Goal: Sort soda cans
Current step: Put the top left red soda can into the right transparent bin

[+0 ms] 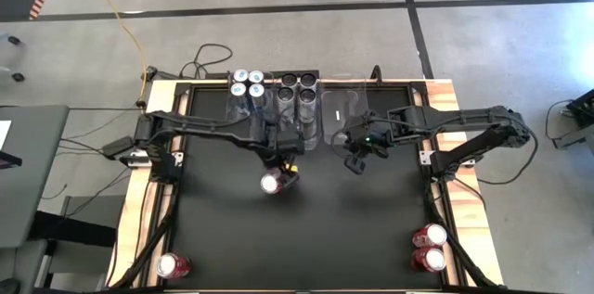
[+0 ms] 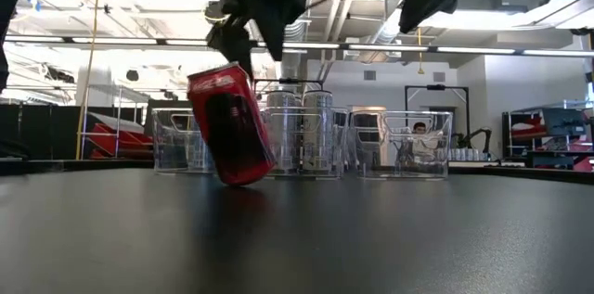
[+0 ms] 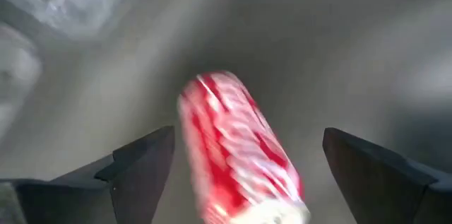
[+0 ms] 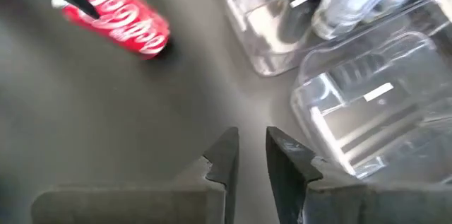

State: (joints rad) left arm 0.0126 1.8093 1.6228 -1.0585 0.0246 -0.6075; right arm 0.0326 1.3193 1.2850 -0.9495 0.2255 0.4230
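Note:
A red soda can (image 2: 230,125) stands tilted near the table's middle, with only its lower rim on the black top. My left gripper (image 3: 247,146) hangs just above it, pointing down. It is open wide, with a finger on either side of the can (image 3: 240,153) and a gap to each. My right gripper (image 4: 252,139) hovers over the table in front of the bins, pointing down at a slant. Its fingers are open by a narrow gap with nothing between them. Blue-silver cans (image 1: 248,83) and dark cans (image 1: 297,88) stand upright in two clear bins at the far edge.
A third clear bin (image 1: 343,108), right of the other two, holds no cans. Two red cans (image 1: 429,246) stand at the near right corner and one (image 1: 174,265) at the near left. A person (image 2: 422,136) sits in the room beyond the table.

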